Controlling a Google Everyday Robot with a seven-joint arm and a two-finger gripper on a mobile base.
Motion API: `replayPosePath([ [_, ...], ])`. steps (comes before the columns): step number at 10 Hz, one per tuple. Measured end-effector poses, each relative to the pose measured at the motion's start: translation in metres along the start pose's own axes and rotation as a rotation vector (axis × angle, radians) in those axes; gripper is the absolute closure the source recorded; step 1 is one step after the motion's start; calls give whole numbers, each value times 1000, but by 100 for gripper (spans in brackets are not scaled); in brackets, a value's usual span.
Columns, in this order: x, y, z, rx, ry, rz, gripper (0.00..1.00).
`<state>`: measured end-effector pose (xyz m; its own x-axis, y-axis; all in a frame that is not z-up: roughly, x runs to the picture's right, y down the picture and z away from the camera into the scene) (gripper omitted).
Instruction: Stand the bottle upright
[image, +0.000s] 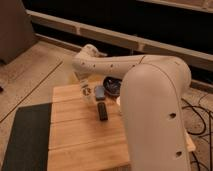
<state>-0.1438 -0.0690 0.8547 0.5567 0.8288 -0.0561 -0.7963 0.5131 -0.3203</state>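
The bottle is a small whitish thing with a pale label and a small reddish mark. It is held above the far part of the wooden table, just under my arm's wrist. I cannot tell whether it stands or is tilted. My gripper reaches down from the white arm and holds the bottle. The flat black bar lies on the wood just in front of the gripper.
A dark bowl sits behind the gripper to the right. A bit of a white cup shows at the edge of my big white forearm, which hides the table's right side. A dark mat lies left of the table.
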Motion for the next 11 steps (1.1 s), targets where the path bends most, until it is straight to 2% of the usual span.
replayPosePath([
  [5,-14,11,2,-42,-69,-12,94],
  [8,-9,21,-2,-65,-83,-6,94],
  [11,-5,25,-13,-57,-84,-26,94],
])
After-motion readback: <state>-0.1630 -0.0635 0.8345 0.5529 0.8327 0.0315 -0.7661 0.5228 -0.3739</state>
